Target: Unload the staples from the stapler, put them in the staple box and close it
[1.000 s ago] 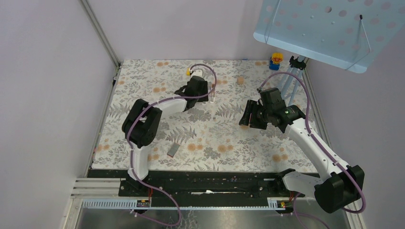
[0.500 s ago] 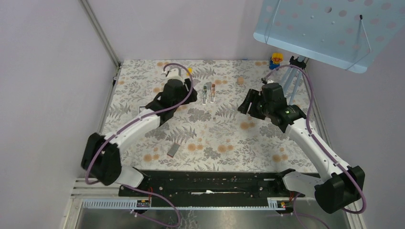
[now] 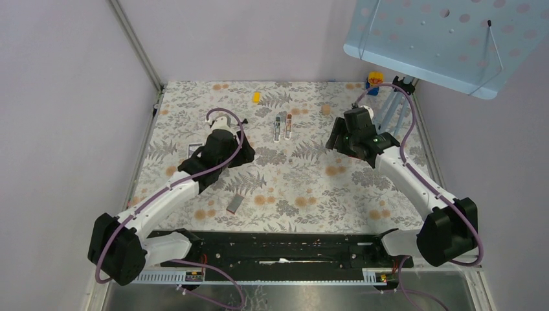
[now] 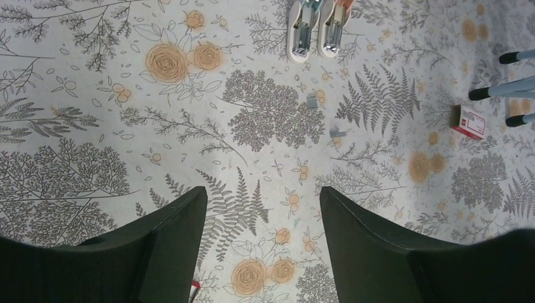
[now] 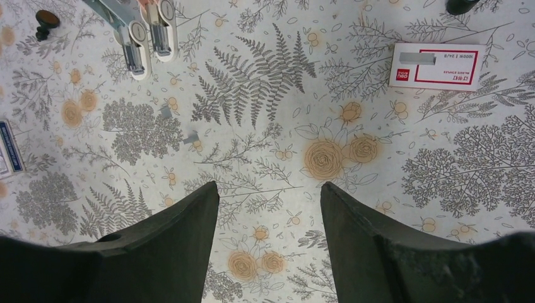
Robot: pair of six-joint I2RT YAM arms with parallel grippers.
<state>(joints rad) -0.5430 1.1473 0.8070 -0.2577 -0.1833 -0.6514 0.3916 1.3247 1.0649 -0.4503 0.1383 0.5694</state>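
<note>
Two small staplers lie side by side on the floral mat, one grey and one orange-tipped. They show at the top of the left wrist view as the staplers (image 4: 313, 29) and at the top left of the right wrist view as the staplers (image 5: 147, 33). Two small grey staple pieces (image 4: 311, 101) lie just near of them, also the staple pieces (image 5: 165, 112). My left gripper (image 3: 245, 150) (image 4: 262, 192) is open and empty, off to the staplers' near left. My right gripper (image 3: 335, 138) (image 5: 269, 186) is open and empty to their right.
A white-and-red staple box (image 5: 436, 66) (image 3: 326, 110) lies right of the staplers. A yellow block (image 3: 256, 98) sits at the back and a grey flat piece (image 3: 235, 204) near the front. Tripod legs (image 4: 510, 88) and a toy figure (image 3: 373, 82) stand far right under a blue perforated board (image 3: 447, 39).
My left gripper has drawn back from the staplers toward the near left, uncovering them, and its jaws have widened. My right gripper has shifted farther back and slightly left.
</note>
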